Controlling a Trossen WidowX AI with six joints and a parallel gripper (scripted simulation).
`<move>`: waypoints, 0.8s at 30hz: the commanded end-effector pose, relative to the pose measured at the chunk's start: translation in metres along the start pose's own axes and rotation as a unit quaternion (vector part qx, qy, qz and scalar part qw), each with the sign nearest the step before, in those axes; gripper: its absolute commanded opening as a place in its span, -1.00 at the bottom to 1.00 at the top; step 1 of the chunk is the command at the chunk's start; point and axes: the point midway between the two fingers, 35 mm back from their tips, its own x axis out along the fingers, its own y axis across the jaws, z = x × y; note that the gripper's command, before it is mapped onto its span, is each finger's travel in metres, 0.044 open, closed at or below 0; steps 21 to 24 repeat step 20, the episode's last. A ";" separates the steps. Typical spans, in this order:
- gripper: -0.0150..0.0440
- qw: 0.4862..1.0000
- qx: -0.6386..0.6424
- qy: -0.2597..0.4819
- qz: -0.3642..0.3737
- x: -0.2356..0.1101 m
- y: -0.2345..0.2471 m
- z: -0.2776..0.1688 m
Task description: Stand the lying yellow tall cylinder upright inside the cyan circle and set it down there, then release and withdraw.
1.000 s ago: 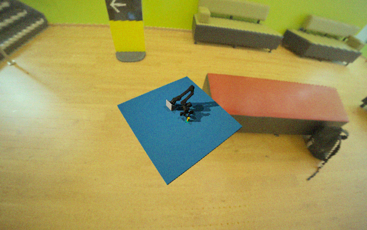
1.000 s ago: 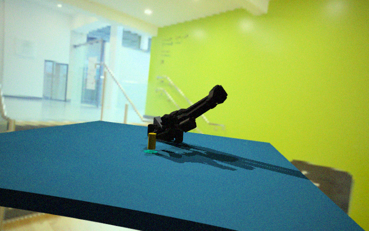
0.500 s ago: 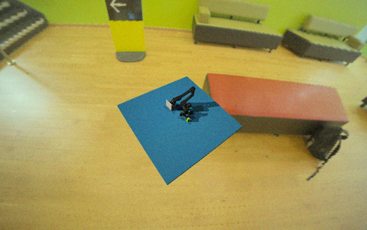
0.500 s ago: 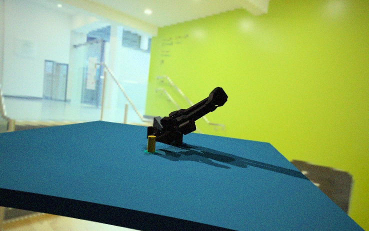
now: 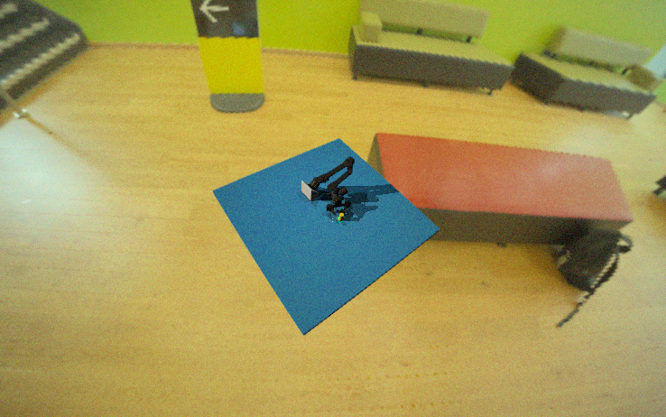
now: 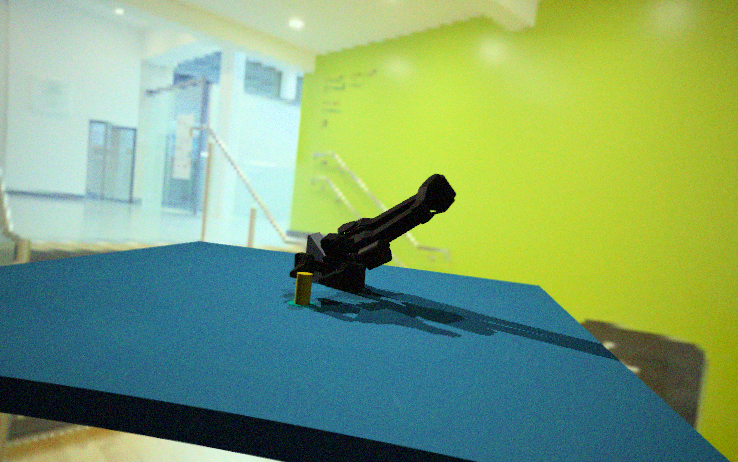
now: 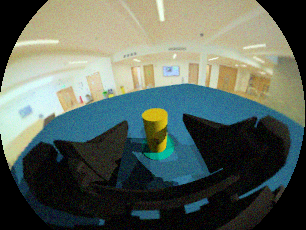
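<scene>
My gripper is spread wide and holds nothing: in the wrist view its two dark fingers stand one on each side of the yellow tall cylinder, with a band of blue visible between each finger and the cylinder wall, so neither finger touches it. The cylinder stands upright on its flat end, its round top face a brighter yellow than its side, which shades toward ochre on the lower part. Its base sits on the cyan circle, whose rim shows as a green-cyan crescent around the near side of the foot. In the exterior view the cylinder is a short plain column, taller than it is wide, with no markings, and a thin sliver of the cyan circle shows at its foot. My arm slopes low over the blue table top, and the gripper body sits just behind the cylinder. From the top view the cylinder is only a small yellow speck just beyond the gripper.
</scene>
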 end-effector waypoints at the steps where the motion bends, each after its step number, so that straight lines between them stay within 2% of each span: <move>1: 0.86 1.000 0.001 0.000 -0.002 0.001 0.000 0.002; 20: 0.86 1.000 0.000 -0.001 -0.006 0.000 0.003 0.074; 24: 0.86 1.000 0.000 -0.001 -0.006 0.000 0.003 0.074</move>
